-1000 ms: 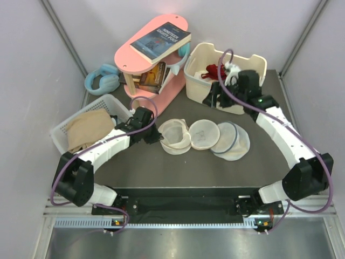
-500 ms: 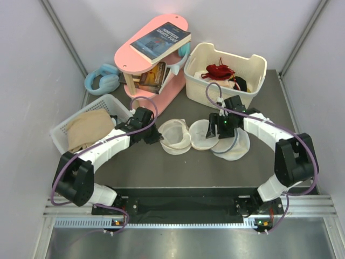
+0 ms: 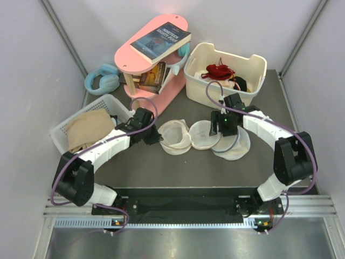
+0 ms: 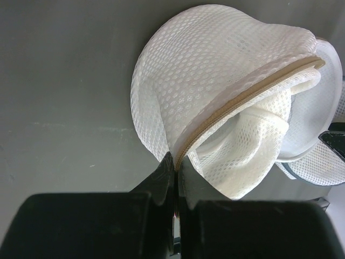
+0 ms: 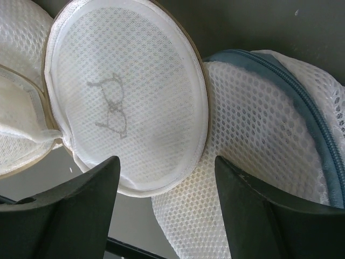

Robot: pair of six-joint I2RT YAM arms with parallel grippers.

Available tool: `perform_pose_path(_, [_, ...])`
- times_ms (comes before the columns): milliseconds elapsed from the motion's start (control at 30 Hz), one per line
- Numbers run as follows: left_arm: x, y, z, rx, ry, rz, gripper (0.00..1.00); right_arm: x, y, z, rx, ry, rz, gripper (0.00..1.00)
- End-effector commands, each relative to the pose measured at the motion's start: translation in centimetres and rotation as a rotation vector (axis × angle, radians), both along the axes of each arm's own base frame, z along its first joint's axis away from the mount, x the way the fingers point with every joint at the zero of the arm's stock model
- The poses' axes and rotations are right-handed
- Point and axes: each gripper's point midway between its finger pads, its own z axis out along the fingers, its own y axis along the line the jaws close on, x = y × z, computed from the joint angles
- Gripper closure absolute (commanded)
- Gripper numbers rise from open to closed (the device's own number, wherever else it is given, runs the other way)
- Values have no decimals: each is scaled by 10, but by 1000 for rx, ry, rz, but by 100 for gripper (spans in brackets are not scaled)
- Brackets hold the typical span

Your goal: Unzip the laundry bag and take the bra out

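dark table (image 3: 178, 167) — left claw (image 4: 176, 164) pinched on the laundry bag (image 4: 215, 70) rim, right claw (image 5: 167, 167) spread wide above it

On the dark table (image 3: 259, 108), the laundry bag (image 3: 176, 138) lies opened out in two round cream halves, with a second round white mesh bag (image 3: 235, 144) overlapping its right half; the left gripper (image 3: 160, 138) meets the bag's left edge and the right gripper (image 3: 220, 128) hangs low where the two bags overlap. Behind them, the dark red bra (image 3: 218, 69) lies on top of pale clothes in a cream bin (image 3: 200, 85). A pink shelf (image 3: 141, 51) carrying a book (image 3: 161, 40) stands left of the bin, with blue headphones (image 3: 102, 79) and a white basket (image 3: 60, 131) of beige cloth further left.
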Motion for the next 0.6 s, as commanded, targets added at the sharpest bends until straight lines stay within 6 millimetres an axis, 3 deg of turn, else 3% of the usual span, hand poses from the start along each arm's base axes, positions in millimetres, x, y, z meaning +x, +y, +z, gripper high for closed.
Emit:
perform_pose_path(0, [0, 6, 6, 11, -29, 5, 100, 12, -1, 7, 6, -48, -15, 30])
perform_pose_path(167, [-1, 7, 5, 12, -32, 1, 100, 19, 13, -5, 60, -34, 7, 35])
perform_pose_path(233, [-1, 6, 4, 7, -31, -3, 100, 24, 16, -3, 71, -37, 14, 48])
perform_pose_path(267, [-1, 5, 3, 3, -30, -6, 100, 26, 16, -2, 70, -39, 12, 64])
perform_pose_path(367, [1, 4, 0, 6, -40, -16, 100, 34, 11, 10, 35, -71, 8, 92])
perform_pose_path(467, [3, 1, -5, 2, -37, -28, 100, 42, 5, 30, 3, -116, -3, 100])
perform_pose_path(567, [5, -3, -13, -2, -27, -42, 100, 50, 3, 59, -5, -184, -16, 100])
